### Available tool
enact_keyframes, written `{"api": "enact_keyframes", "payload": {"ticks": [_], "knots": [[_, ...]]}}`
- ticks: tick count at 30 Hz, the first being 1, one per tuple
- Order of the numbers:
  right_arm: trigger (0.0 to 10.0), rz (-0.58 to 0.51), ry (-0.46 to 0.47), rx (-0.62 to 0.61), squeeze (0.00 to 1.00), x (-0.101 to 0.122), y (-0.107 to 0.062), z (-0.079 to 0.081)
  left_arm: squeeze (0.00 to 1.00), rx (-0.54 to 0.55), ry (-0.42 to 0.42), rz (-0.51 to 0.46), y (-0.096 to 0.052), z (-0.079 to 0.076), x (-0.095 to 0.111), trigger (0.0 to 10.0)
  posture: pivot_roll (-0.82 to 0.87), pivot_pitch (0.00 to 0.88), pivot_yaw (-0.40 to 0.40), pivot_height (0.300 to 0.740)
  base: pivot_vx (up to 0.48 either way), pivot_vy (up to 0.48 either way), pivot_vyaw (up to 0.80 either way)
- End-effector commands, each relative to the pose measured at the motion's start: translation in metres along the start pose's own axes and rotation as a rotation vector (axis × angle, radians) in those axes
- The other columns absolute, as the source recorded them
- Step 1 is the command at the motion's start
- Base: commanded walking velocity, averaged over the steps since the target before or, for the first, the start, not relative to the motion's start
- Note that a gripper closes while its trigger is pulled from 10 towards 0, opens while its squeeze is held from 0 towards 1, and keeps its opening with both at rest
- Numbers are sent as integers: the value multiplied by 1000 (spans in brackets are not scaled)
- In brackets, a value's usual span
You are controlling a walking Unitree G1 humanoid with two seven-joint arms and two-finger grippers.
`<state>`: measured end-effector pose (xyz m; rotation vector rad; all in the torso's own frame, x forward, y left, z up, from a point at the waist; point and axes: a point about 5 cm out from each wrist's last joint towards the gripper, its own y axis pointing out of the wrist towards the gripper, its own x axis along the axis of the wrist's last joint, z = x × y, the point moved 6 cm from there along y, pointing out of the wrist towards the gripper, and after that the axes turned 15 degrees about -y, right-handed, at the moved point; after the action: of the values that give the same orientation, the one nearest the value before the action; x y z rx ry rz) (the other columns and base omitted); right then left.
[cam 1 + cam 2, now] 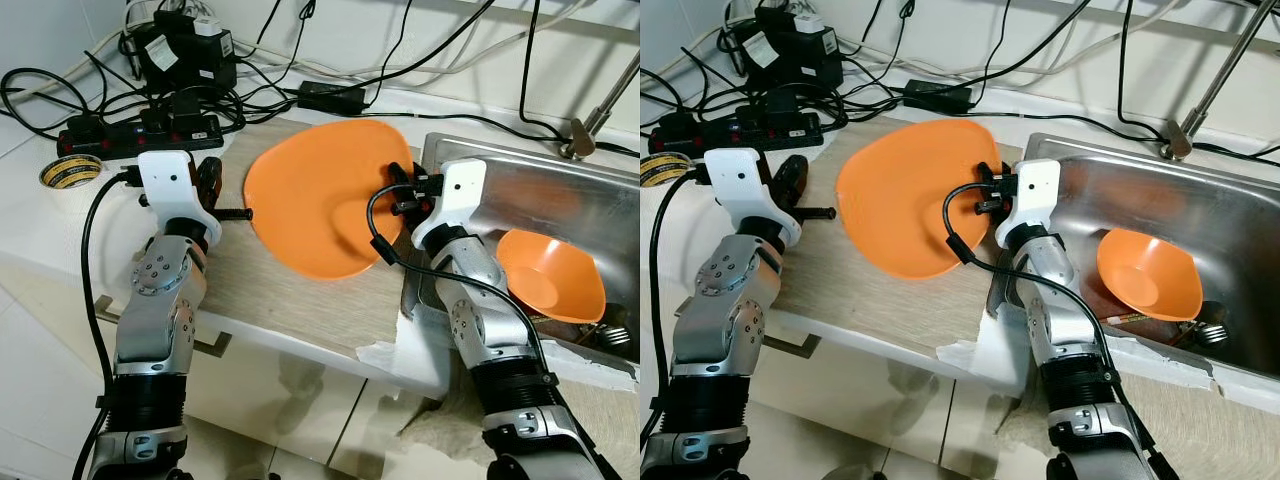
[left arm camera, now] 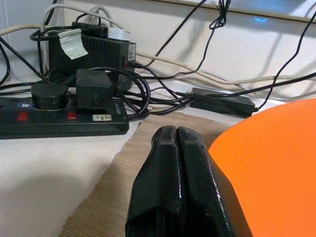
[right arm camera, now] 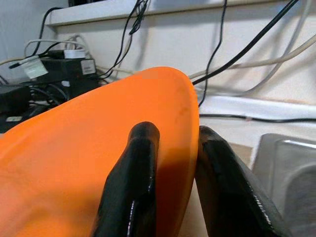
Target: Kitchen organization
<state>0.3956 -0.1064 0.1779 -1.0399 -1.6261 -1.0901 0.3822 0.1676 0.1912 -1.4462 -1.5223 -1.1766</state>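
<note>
A large orange plate (image 1: 310,195) is held tilted above the wooden mat (image 1: 290,295) on the counter. My right gripper (image 3: 177,131) is shut on the plate's rim at the side nearest the sink, one finger on each face. My left gripper (image 2: 176,136) is shut with nothing in it. It sits just beside the plate's left edge, above the mat. An orange bowl (image 1: 548,275) lies in the steel sink (image 1: 530,180) to the right.
A black power strip (image 1: 140,130) with plugs and tangled cables runs along the back wall. A roll of yellow tape (image 1: 70,172) lies at the far left. A faucet (image 1: 590,125) stands behind the sink. Crumpled white paper (image 1: 400,355) hangs over the counter's front edge.
</note>
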Motion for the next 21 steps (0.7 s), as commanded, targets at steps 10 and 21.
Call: {"api": "enact_keyframes", "payload": {"ticks": [10,21], "knots": [[0,23,-98,19,0,-7,-3,-2,0,-31,19,43,-2,-8,-13,10000,87,0,-17,740,0,0,0],[0,-115,-172,36,0,36,16,-13,0,-45,23,62,-3,-13,-20,10000,84,0,-11,740,0,0,0]]}}
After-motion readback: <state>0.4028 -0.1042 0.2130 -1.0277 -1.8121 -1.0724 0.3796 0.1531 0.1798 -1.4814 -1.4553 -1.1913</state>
